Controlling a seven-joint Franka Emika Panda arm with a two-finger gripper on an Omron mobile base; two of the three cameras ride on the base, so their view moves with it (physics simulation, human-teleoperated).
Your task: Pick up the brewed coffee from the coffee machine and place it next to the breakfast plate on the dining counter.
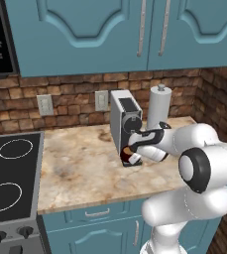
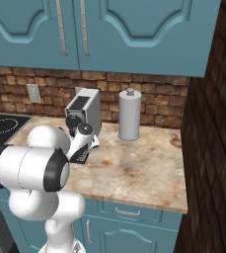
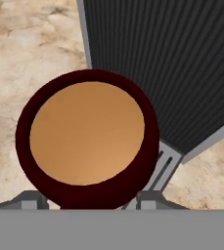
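Mug (image 3: 86, 139) of brewed coffee sits on the drip tray of the coffee machine (image 1: 125, 124), on the bench (image 1: 80, 163). Claw (image 1: 133, 155) straddles the mug; firm grip cannot be confirmed. Lift, carry and placement remain outstanding.

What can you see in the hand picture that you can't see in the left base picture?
The hand view looks straight down into the brewed coffee, so its brown liquid and dark red rim are plain, with the pincer tips on either side. The left base view adds the stove, paper-towel roll, wall outlets and teal cabinets. Both share the mug, the coffee machine and the marbled counter.
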